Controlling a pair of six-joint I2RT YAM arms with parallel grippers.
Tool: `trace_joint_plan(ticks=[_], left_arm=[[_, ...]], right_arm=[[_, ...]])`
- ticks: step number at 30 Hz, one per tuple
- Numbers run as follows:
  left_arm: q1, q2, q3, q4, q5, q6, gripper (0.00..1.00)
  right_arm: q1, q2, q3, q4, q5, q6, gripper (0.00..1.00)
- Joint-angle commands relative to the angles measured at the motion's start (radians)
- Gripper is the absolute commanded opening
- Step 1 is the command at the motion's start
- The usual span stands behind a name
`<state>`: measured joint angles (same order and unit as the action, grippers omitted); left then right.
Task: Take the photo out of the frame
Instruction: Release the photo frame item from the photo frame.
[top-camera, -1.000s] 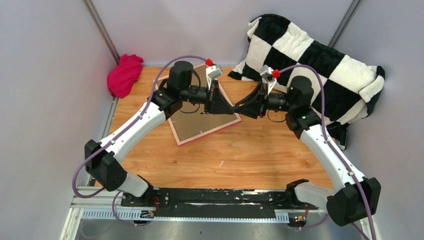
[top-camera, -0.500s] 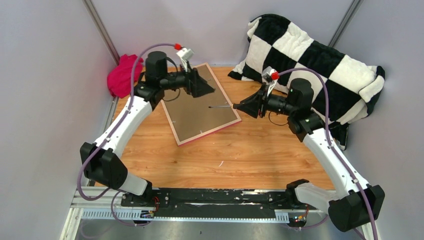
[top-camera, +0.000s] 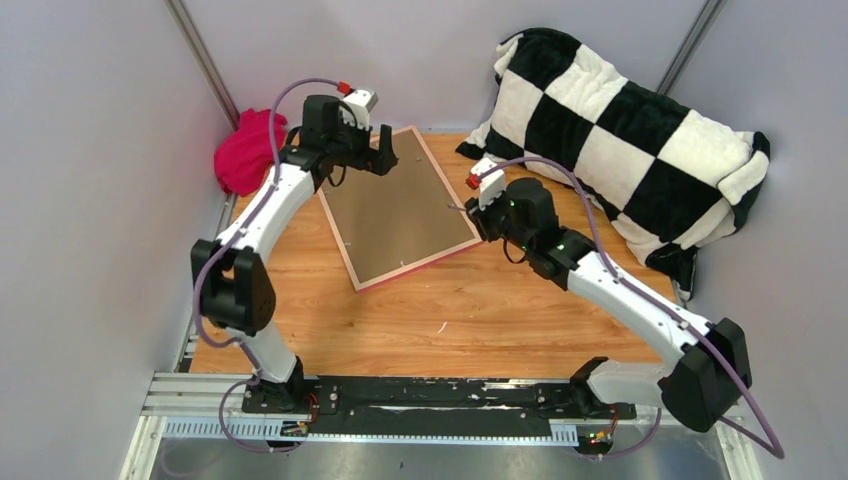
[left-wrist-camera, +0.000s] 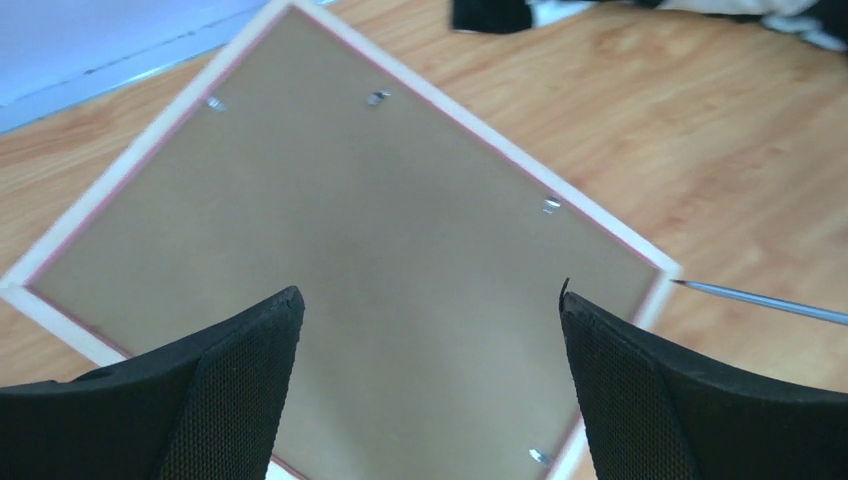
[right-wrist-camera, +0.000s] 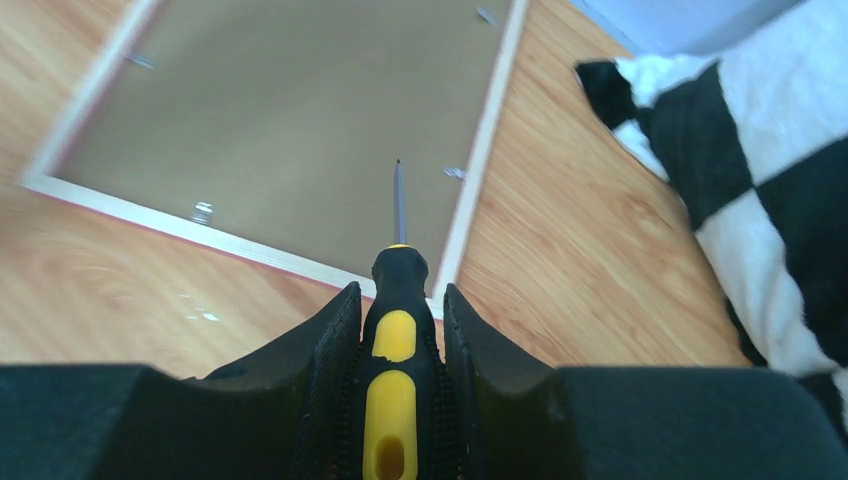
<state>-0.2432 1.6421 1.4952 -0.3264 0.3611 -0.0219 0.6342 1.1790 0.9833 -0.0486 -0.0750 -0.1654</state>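
Observation:
The frame (top-camera: 400, 205) lies face down on the wooden table, its brown backing board up inside the thin pink border. The photo is hidden under that board. Several small metal tabs (left-wrist-camera: 551, 204) hold the board's edges. My left gripper (top-camera: 378, 150) hovers over the frame's far-left end, open and empty, with the board (left-wrist-camera: 340, 220) below its jaws (left-wrist-camera: 430, 295). My right gripper (right-wrist-camera: 398, 290) is shut on a black-and-yellow screwdriver (right-wrist-camera: 397, 340). Its shaft (right-wrist-camera: 398, 200) points over the frame's right edge, close to a tab (right-wrist-camera: 455, 172).
A black-and-white checkered blanket (top-camera: 620, 120) fills the back right corner. A magenta cloth (top-camera: 248, 148) lies at the back left by the wall. Bare wooden table (top-camera: 480, 300) extends in front of the frame.
My left gripper left the frame's right side, moved to the far-left end and opened. My right arm swung left and lower, keeping the screwdriver in its grip.

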Motion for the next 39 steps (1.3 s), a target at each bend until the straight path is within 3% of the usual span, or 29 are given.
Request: trace_joint_plan(ticks=[1,8,11,14,18,29,39], left_arm=[[0.015,0.157,0.160,-0.061,-0.137,0.089,1.00],[0.073,0.533,0.568,-0.135,-0.130,0.115,1.00],[0.124,0.685,0.778,-0.139,-0.091,0.063,1.00],[0.172,0.805,0.895,-0.085,-0.040,-0.015,1.00],[0.204,0.880,0.910,0.025,0.009,-0.093,1.00],[0.212,0.995,0.918,0.013,-0.028,-0.151,1.00],[0.234,1.040,0.922,-0.013,-0.013,-0.169,0.97]], right_arm=[[0.029,0.073,-0.014,0.089,0.260,-0.107,0.00],[0.029,0.171,-0.020,0.102,0.238,-0.140,0.00],[0.030,0.198,-0.013,0.080,0.216,-0.146,0.00],[0.030,0.227,0.025,0.003,0.210,-0.134,0.00],[0.030,0.252,0.063,-0.050,0.180,-0.100,0.00],[0.030,0.282,0.095,-0.108,0.117,-0.077,0.00],[0.030,0.337,0.083,-0.050,0.175,-0.099,0.00]])
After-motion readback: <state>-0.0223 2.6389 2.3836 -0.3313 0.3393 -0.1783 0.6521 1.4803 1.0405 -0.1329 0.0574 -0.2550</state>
